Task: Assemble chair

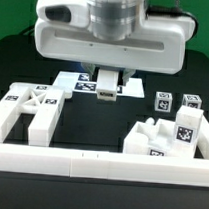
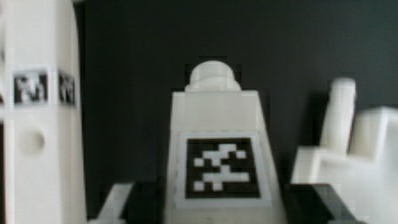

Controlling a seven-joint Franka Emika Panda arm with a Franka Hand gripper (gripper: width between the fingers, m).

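My gripper (image 1: 108, 91) hangs over the middle of the table with its fingers on either side of a white square chair post (image 1: 110, 86) that bears a tag. In the wrist view the post (image 2: 217, 140) sits between my jaws (image 2: 219, 206), its round peg pointing away, and the dark pads seem to press its sides. A white chair frame piece (image 1: 28, 112) lies at the exterior view's left. A blocky chair piece (image 1: 171, 137) with tags lies at the right. Two short tagged posts (image 1: 164, 101) stand behind it.
The marker board (image 1: 74, 83) lies behind my gripper. A long white border rail (image 1: 99, 168) runs along the front. In the wrist view a tall white tagged piece (image 2: 36, 100) stands on one side of the post and another white piece (image 2: 349, 135) on the other.
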